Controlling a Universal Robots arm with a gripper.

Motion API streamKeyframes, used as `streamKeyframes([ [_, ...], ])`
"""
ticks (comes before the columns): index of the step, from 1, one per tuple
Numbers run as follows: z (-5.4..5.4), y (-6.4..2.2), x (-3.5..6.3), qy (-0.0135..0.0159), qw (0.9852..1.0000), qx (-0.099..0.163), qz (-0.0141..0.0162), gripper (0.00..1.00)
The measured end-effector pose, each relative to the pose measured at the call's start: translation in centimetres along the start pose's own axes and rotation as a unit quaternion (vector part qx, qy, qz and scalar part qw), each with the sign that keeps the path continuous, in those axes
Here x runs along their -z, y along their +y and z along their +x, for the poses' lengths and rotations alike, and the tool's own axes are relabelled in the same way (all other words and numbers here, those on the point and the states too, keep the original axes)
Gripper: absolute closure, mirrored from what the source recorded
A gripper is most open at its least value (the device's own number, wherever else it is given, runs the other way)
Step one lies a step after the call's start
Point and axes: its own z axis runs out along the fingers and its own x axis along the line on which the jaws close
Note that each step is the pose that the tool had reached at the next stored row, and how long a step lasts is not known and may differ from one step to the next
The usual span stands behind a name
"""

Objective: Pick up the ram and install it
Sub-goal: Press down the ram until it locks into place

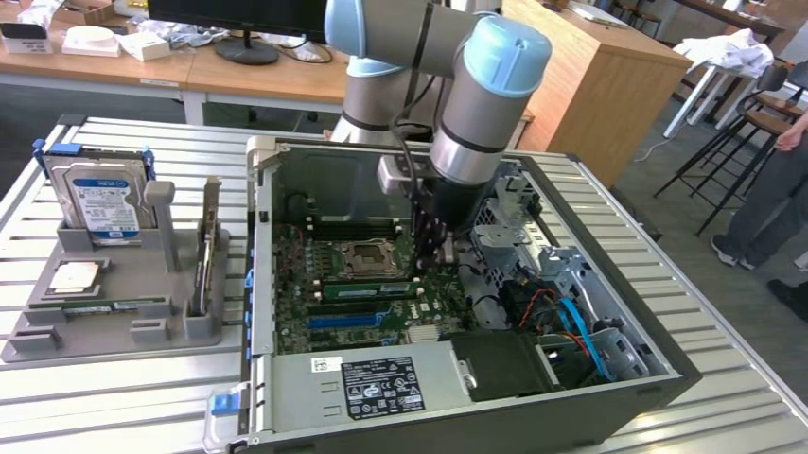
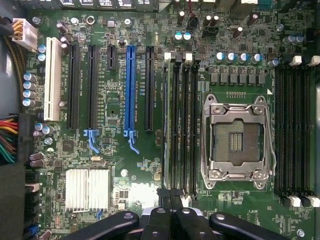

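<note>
The ram (image 1: 366, 288) is a long green stick standing in a memory slot of the motherboard, just beside the empty CPU socket (image 1: 366, 255). In the wrist view it shows edge-on as a thin pale line (image 2: 166, 125) in the outermost slot of that bank. My gripper (image 1: 430, 257) reaches down into the open computer case, at one end of the stick. Its black fingers (image 2: 165, 215) are pressed together, shut, with nothing visible between them, and the tips (image 2: 171, 197) hang right over the slot's end latch.
The case walls (image 1: 259, 246) and drive cage (image 1: 531, 246) close in around the arm. A grey parts tray (image 1: 114, 322) at the exterior view's left holds a blue-labelled hard drive (image 1: 104, 199) and a square silver chip (image 1: 76, 276). A person's leg (image 1: 770, 199) stands at the far right.
</note>
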Motion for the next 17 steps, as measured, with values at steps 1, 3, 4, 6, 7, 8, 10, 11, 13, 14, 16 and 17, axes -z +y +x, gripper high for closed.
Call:
streamKeyframes([
  [1,0.0,0.0,-0.07,0.0,1.0,0.0,0.0,0.9],
  [3,0.0,-0.01,-0.21,0.0,1.0,0.0,0.0,0.9],
  [4,0.01,-0.01,-0.26,0.0,1.0,0.0,0.0,0.9],
  [6,0.01,-0.01,-0.26,0.0001,1.0,0.0,0.0,0.9],
  [7,0.01,-0.01,-0.26,0.0002,1.0,0.0,0.0,0.9],
  [8,0.01,-0.01,-0.27,0.0001,1.0,0.0,-0.0001,0.9],
  [10,-0.07,-0.01,-0.32,-0.0001,1.0,0.0,0.0001,0.9],
  [11,-0.13,-0.01,-0.34,-0.0001,1.0,0.0,0.0,0.9],
  [13,-0.22,-0.01,-0.36,-0.0001,1.0,0.0,0.0,0.9],
  [14,-0.22,-0.01,-0.36,-0.0001,1.0,0.0,0.0,0.9],
  [16,-0.22,-0.01,-0.37,0.0,1.0,0.0,0.0,0.9],
  [17,-0.23,-0.02,-0.43,-0.0001,1.0,0.0,0.0,0.9],
])
